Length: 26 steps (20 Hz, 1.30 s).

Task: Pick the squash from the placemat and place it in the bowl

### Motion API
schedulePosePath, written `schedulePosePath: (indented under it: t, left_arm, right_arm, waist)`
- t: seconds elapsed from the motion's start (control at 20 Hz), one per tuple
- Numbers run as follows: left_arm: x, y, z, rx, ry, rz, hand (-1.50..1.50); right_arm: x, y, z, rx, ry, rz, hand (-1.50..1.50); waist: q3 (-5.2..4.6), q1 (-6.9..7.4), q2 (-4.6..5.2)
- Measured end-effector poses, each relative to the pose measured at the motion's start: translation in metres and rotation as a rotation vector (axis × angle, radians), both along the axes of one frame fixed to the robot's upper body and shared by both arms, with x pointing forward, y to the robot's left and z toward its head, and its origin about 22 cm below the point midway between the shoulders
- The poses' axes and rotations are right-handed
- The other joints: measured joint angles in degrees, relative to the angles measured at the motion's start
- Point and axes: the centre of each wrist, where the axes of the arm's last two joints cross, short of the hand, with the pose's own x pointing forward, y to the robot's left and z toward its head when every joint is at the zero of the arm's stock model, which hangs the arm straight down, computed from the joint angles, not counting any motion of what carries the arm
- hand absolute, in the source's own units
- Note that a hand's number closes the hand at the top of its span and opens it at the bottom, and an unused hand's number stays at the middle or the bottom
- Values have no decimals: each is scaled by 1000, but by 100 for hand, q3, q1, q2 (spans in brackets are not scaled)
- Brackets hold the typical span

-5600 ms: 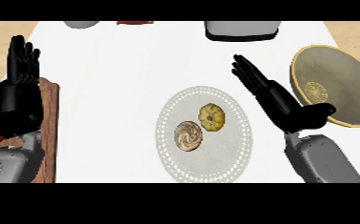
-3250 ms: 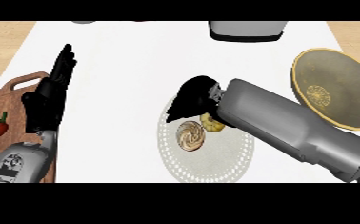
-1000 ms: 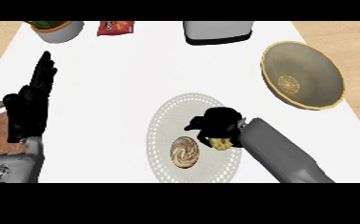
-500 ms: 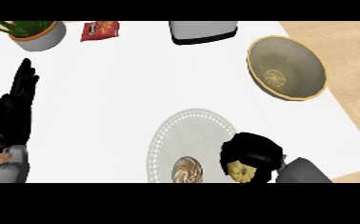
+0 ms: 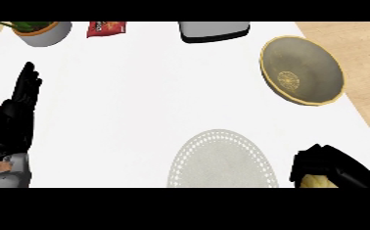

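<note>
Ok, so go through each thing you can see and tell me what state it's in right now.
squash: held in the right hand, off the placemat
right hand: curled round the squash
left hand: open, resting
bowl: empty
placemat: nothing on its visible part

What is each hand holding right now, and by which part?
The right hand is curled round the yellow squash, covering its top; only its lower part shows. The left hand rests open at the left edge, holding nothing.
</note>
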Motion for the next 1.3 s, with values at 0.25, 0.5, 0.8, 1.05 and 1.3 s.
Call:
schedulePosePath:
  t: [0.25, 0.5, 0.8, 1.05, 1.3]
  left_arm:
    - [6, -11, 5, -3, -16, -64, 0]
    - [12, -29, 4, -6, -25, -129, 0]
    - [24, -40, 15, -2, -39, -172, 0]
    - [27, -47, 16, -9, -43, -196, 0]
    - [31, -50, 13, -9, -44, -212, 0]
  right_arm:
    - [-23, -31, 47, 90, -4, -158, 150]
    - [-23, -52, 84, 191, -15, -306, 150]
    - [10, -76, 102, 272, -55, -434, 150]
    - [53, -85, 99, 239, -159, -526, 150]
    - [92, -93, 93, 142, -279, -613, 150]
  waist:
    - [6, 351, 88]
    - [20, 724, 157]
    - [30, 972, 198]
    - [35, 1093, 220]
    - [39, 1179, 245]
